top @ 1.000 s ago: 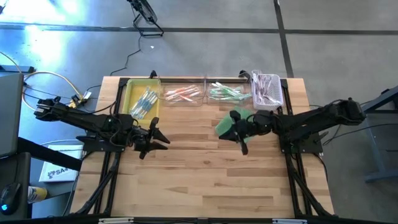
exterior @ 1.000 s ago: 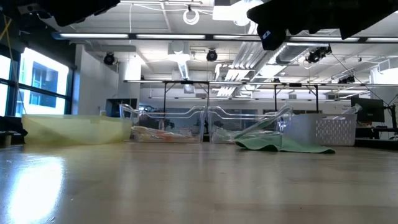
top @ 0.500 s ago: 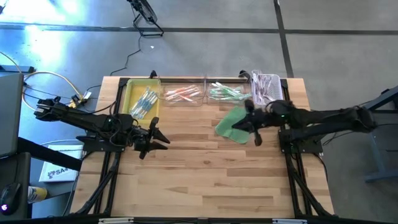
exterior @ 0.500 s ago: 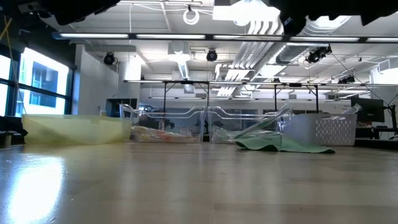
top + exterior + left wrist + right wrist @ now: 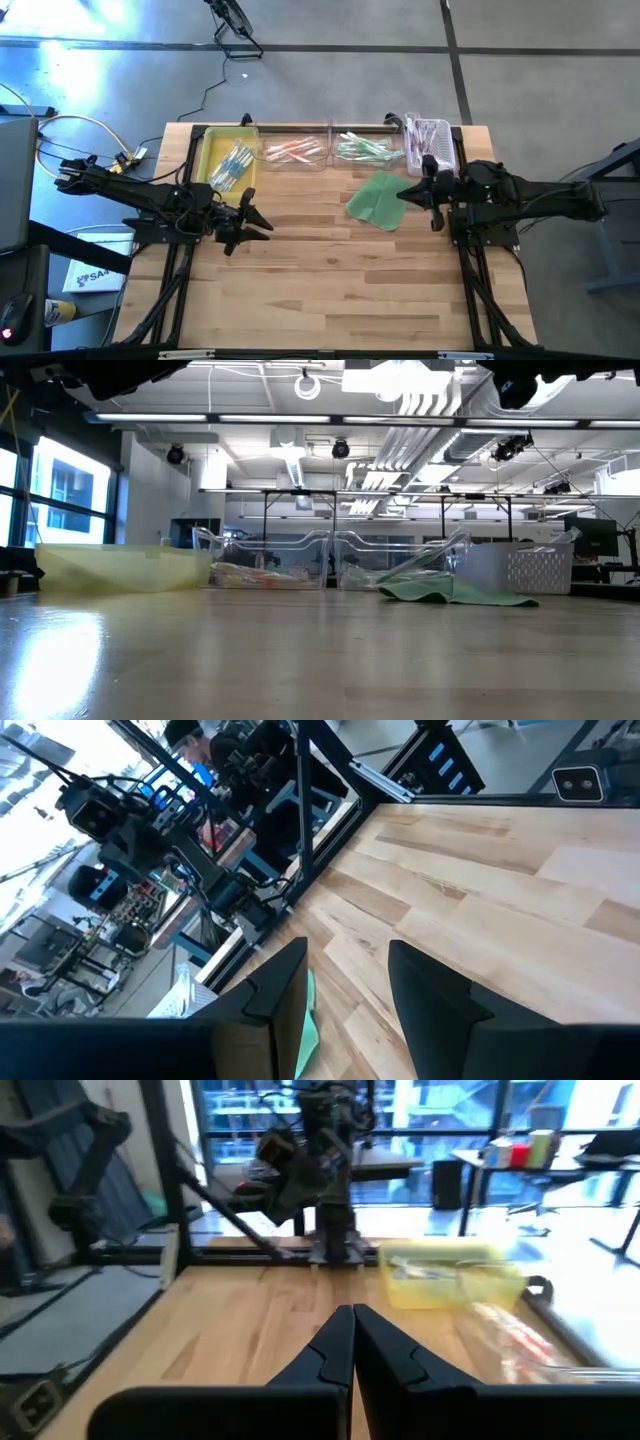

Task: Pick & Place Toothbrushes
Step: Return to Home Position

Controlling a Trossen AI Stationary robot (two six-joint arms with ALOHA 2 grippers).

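Right tool (image 5: 352, 1325), closed and empty, should be drawn back high over the worktop (image 5: 330, 280) (clear of the green cloth (image 5: 375, 203)); the left tool (image 5: 347, 965) is parked, fingers spread. Toothbrushes (image 5: 233, 166) are held in the far bins (image 5: 207, 150). Since a second ago the right arm has been withdrawn off the cloth.

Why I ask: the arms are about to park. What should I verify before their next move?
1. Left tool empty: ok, open, nothing between its fingers.
2. Right tool empty: ok, shut on nothing.
3. Toothbrushes off the bare table: ok, seen only in the yellow bin, left clear bin, right clear bin and white basket.
4. Green cloth free of both tools: ok, lying on the table.
5. Nothing hidden under the cloth: cannot tell.
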